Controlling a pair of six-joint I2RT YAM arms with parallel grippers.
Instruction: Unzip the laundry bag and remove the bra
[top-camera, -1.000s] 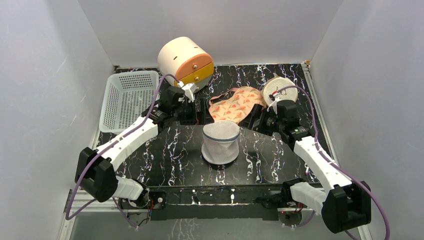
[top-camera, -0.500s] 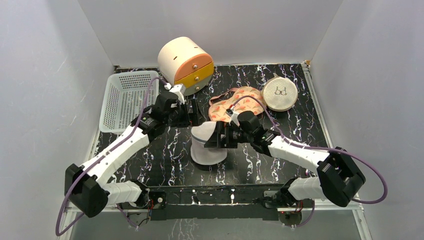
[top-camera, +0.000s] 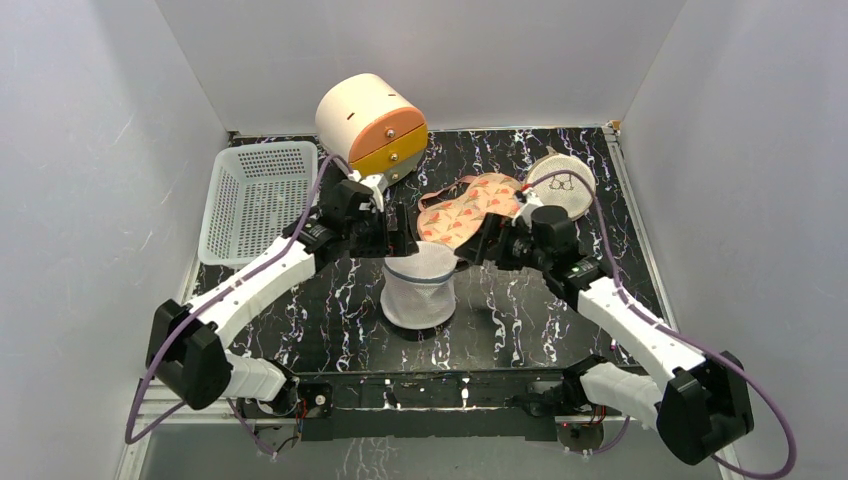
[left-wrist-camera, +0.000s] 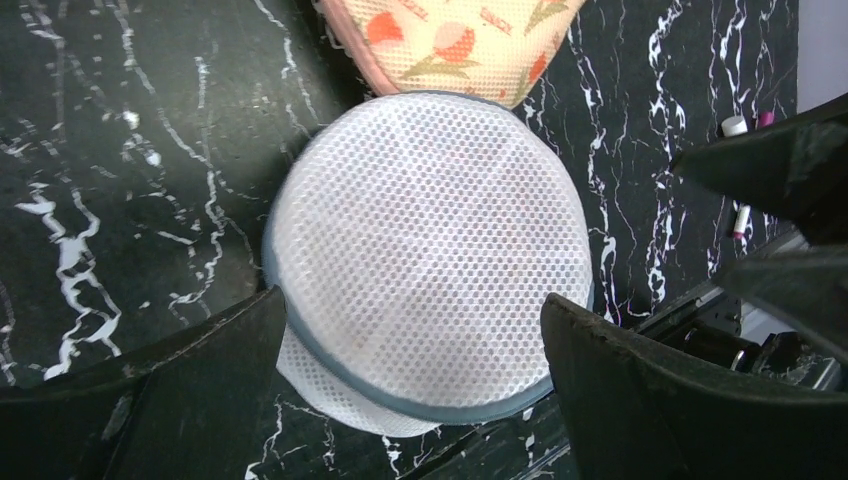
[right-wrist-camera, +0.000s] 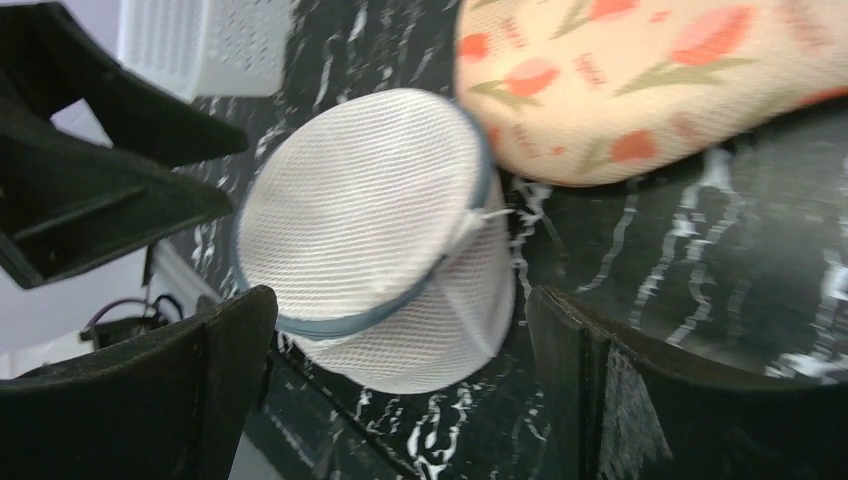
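laundry bag (top-camera: 420, 285) stands mid-frame on the bench (top-camera: 520, 330), top looks closed. left claw (left-wrist-camera: 410, 305) and right claw (right-wrist-camera: 400, 300) both spread, hovering near its rim. best bet: one pins the body, the other pinches the white tab (right-wrist-camera: 490, 214) by the blue band.

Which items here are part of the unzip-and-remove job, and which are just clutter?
In the job: laundry bag; left gripper and right gripper, both open beside it.

Lying about: white basket; round drawer box; floral fabric piece; beige round pouch.
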